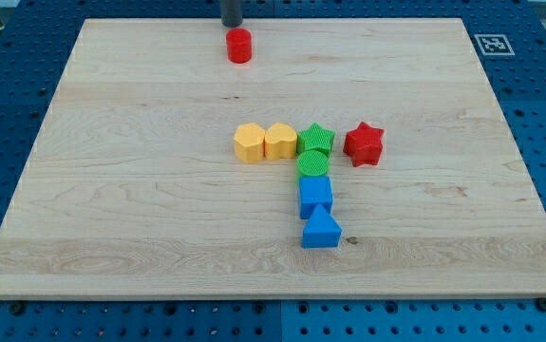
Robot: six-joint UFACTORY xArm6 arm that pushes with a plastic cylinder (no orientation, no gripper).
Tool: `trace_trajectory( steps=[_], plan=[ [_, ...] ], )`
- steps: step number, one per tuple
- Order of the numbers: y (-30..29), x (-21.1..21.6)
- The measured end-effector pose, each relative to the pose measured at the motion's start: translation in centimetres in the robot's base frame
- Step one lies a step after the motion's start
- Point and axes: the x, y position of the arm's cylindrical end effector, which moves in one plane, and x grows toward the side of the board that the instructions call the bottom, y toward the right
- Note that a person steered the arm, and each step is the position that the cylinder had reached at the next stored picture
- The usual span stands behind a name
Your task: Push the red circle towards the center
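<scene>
The red circle (pixel 239 45) sits near the top edge of the counter (pixel 111 190), a little left of the frame's middle line and well apart from every other block. My tip (pixel 231 26) stands just above it in the frame and slightly to its left, very near or touching the block's far side; the gap is too small to judge. There is no gripper on this arm, only the dark rod, so there is nothing to be spread or pressed together.

The relation that matters: the red circle lies from my tip toward the frame's bottom and a touch to the right, and the counter's centre lies further along roughly that same line. So the tip is already on the side away from the centre, which I judge to be the right side for a push down the frame.

Around the centre stands a cluster: a yellow hexagon-like block (pixel 249 142) touching a yellow heart-like block (pixel 280 141), then a green star (pixel 316 138), with a red star (pixel 363 143) just beside it to the right. Below the green star run a green circle (pixel 313 163), a blue block (pixel 315 195) whose shape I cannot make out, and a blue triangle (pixel 320 231).

A straight push risks running the round block off the tip sideways, or into the yellow pair if carried too far.
</scene>
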Motion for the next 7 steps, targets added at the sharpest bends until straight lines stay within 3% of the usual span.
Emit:
trace_trajectory(
  steps=[7],
  plan=[
    [-1.8, 3.1]
  ],
)
